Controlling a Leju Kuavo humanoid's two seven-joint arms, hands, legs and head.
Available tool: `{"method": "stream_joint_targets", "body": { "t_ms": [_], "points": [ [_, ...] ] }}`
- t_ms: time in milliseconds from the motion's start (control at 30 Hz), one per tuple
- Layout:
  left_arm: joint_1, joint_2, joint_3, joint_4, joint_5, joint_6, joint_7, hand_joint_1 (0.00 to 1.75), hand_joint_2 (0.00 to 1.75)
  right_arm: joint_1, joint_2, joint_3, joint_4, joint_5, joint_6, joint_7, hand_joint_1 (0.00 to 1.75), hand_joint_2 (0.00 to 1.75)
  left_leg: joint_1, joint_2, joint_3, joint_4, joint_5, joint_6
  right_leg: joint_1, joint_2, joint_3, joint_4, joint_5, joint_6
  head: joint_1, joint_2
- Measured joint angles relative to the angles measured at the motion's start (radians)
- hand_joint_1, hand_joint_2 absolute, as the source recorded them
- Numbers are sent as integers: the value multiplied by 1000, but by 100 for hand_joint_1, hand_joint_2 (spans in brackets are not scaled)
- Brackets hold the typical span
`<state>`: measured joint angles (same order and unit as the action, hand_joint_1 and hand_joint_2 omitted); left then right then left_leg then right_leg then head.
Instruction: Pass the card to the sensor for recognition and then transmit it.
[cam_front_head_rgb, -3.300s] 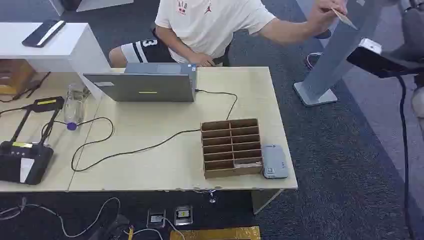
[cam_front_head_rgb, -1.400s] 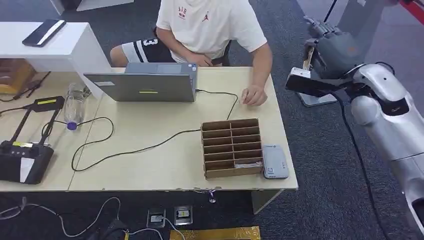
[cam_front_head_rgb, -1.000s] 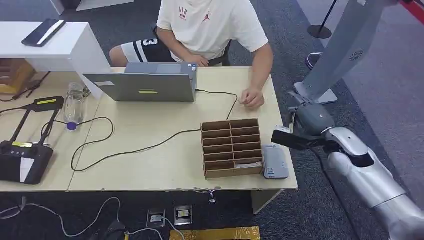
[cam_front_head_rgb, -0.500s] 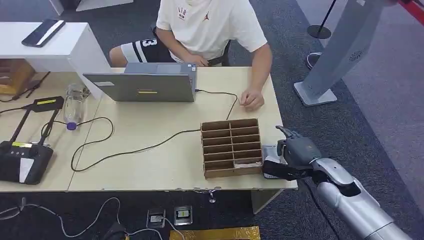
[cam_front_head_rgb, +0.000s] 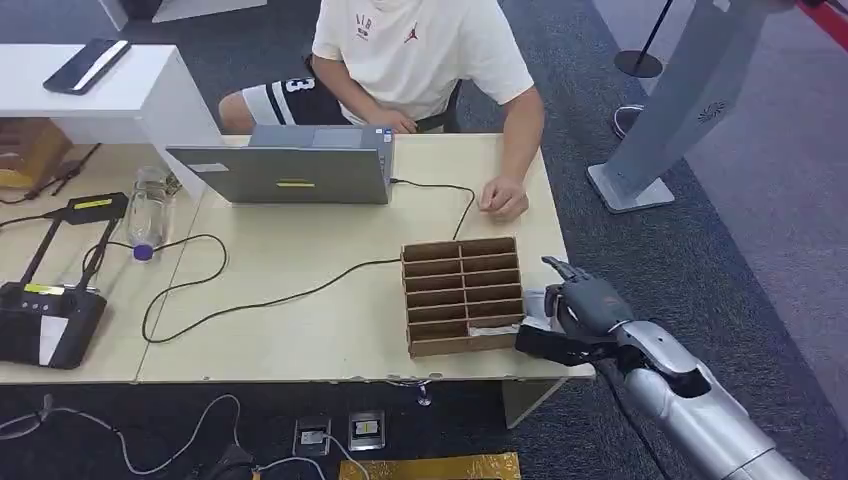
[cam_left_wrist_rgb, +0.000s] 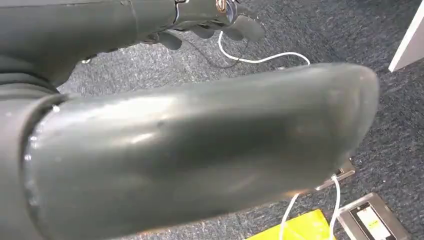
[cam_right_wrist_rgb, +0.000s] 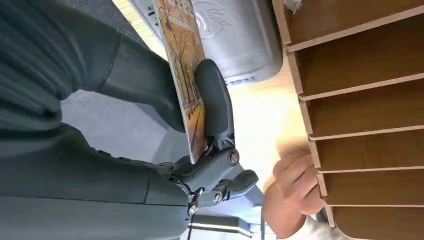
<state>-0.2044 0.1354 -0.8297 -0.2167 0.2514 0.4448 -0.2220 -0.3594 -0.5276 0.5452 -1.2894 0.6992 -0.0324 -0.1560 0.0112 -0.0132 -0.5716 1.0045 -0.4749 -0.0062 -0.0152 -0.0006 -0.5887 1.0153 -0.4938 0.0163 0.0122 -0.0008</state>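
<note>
While the card (cam_right_wrist_rgb: 186, 75) stands on edge between the thumb and a dark finger (cam_right_wrist_rgb: 214, 100) of the right hand (cam_front_head_rgb: 580, 305), its printed face shows a picture of bare trees in the right wrist view. That hand pinches the card above the grey sensor (cam_right_wrist_rgb: 227, 37), which lies flat on the table (cam_front_head_rgb: 330, 320) just beside the right wall of the brown divided box (cam_front_head_rgb: 463, 295); whether the card touches the sensor cannot be told. In the head view the hand covers most of the sensor, with a pale sliver (cam_front_head_rgb: 533, 300) of it showing beside the box. One slot of the box holds a small pale item (cam_front_head_rgb: 495, 325) at the near right. Beyond the box, a person's hand (cam_front_head_rgb: 503, 198) rests on the table near its far right corner, and the person sits behind a grey laptop (cam_front_head_rgb: 285, 170). A black cable (cam_front_head_rgb: 300, 290) runs across the tabletop from the laptop. A clear bottle (cam_front_head_rgb: 148, 210) and a black device (cam_front_head_rgb: 50, 310) sit toward the left side. The left hand (cam_left_wrist_rgb: 200, 145) hangs over dark carpet, and whether its fingers are spread or curled cannot be told.
</note>
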Motion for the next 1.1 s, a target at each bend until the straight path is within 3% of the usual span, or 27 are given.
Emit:
{"method": "stream_joint_targets", "body": {
  "t_ms": [1100],
  "points": [
    [5, -4, 0, 0, -9, 12, 11, 0, 0, 62, 29, -15, 0, 10, -34, 8, 175, 175, 0, 1, 1, 0, 0, 0, 0, 1, 1, 0, 0, 0, 0, 0]
  ]
}}
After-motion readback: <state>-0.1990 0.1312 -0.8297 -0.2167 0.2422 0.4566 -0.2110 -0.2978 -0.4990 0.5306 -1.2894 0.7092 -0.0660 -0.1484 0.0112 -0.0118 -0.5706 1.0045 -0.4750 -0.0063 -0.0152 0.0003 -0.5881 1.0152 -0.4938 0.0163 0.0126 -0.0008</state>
